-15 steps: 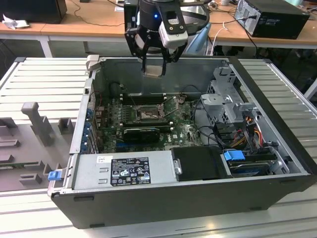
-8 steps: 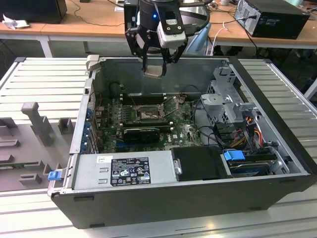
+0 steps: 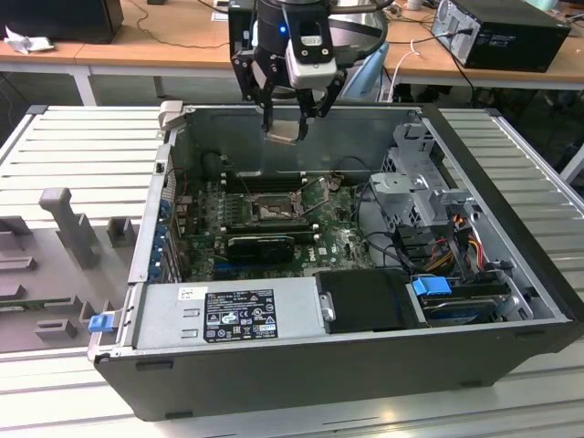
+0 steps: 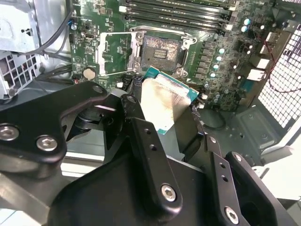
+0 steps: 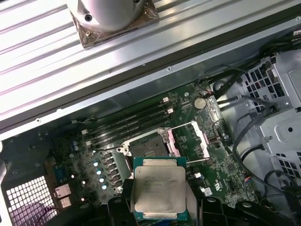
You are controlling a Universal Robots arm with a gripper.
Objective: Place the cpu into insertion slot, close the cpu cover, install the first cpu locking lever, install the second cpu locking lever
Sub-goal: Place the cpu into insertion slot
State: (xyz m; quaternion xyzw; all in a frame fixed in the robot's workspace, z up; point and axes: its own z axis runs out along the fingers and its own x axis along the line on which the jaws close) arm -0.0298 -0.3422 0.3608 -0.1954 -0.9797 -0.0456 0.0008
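Claw [image 3: 288, 126]: closed on the cpu [image 3: 285, 132], fingers pinching two opposite edges, the chip level with its silver-grey top showing in both wrist views [image 5: 160, 190].

Cpu position: held in the air, well above the motherboard [image 3: 333, 239], over the inside of the open computer case [image 3: 301, 383]. Apart from every part of the board.

Insertion slot [image 3: 272, 212]: square dark socket in the middle of the board, about straight below the chip, bare, nothing seated in it [image 5: 146, 146].

Cpu cover [image 5: 201, 140]: swung open and lying beside the socket, green board visible through its window [image 4: 133, 52]. Not yet closed.

Case: stands open-sided on a ribbed metal tabletop [image 3: 82, 146], drive cage at the exterior view's right.

Step in hand, as judged: the first, carrying the chip to the slot; cover and both levers untouched.

Requirement of the move, as judged: chip brought over the socket, edges square to its metal edging, kept flat, lowered without scraping, clear of the open cover and nearby memory slots.
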